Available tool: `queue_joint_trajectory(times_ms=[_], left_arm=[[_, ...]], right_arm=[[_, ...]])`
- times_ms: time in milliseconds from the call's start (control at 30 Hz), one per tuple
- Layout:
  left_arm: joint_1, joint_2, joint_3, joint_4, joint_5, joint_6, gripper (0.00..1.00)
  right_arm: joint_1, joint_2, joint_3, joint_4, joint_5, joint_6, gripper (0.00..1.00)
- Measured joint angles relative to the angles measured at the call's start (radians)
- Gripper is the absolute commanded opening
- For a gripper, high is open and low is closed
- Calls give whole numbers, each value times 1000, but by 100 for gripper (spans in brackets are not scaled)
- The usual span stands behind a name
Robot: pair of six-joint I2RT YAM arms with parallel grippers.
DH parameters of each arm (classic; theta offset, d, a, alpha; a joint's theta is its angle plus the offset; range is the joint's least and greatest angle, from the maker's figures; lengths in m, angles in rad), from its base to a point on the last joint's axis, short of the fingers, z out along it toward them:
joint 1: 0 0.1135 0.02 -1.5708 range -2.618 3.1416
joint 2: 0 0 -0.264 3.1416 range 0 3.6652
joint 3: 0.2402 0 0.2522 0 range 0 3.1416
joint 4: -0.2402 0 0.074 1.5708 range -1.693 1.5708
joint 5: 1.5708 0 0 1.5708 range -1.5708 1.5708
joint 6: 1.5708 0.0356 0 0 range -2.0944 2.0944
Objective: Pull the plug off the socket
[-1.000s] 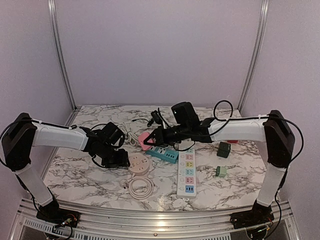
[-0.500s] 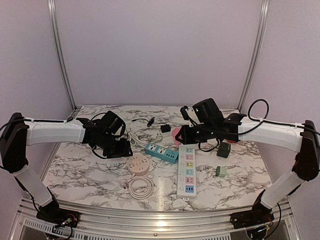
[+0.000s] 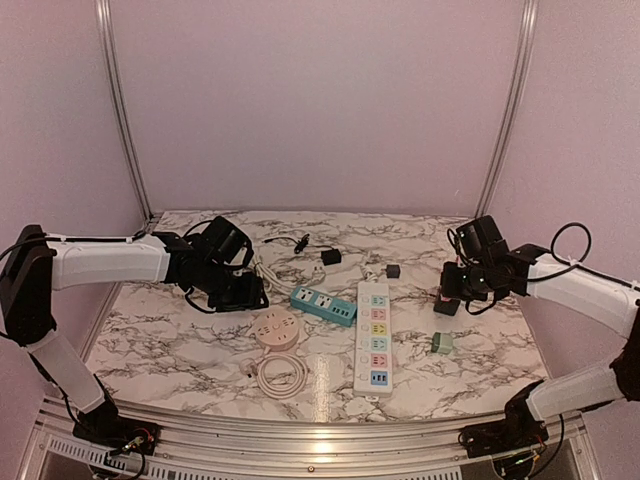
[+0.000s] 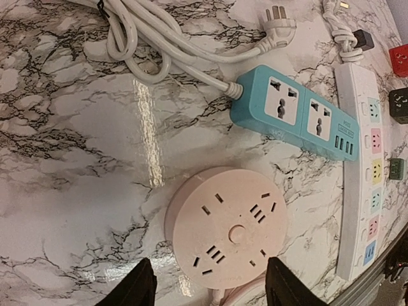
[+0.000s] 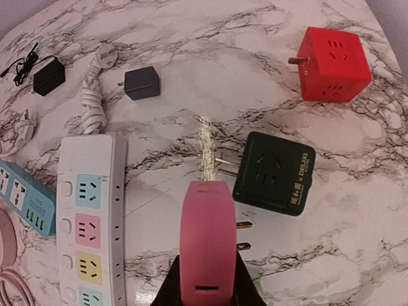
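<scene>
Seemingly the pull is done: the right gripper [image 5: 204, 288] pinches the pink plug [image 5: 205, 236], prongs [image 5: 244, 225] bare, just beside the black adapter [image 5: 275, 172], so setting it down comes next, while the left gripper [image 4: 213, 285] hangs spread.

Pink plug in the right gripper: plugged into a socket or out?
Out. The right gripper holds the pink plug with both metal prongs bare, beside the black adapter and apart from the white power strip.

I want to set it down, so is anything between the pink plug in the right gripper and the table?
Yes, the pale green plug shows partly hidden under the pink plug in the right gripper. The black adapter lies close beside it, prongs pointing its way.
</scene>
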Motion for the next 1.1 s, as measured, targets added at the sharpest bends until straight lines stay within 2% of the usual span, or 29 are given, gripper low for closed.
queue_joint_trajectory(times_ms=[200,400,867,1100], left_arm=[[5,0,0,0,10,8,60],[5,1,5,1,14,8,60],[5,1,5,0,17,8,60],[5,1,5,0,17,8,60]], right_arm=[[-177,-60,-50,-35,40,0,0],[-297,-26,-74,-61,62,-14,0],[-312,235,-56,-92,185,19,0],[-312,293,-39,-104,225,44,10]])
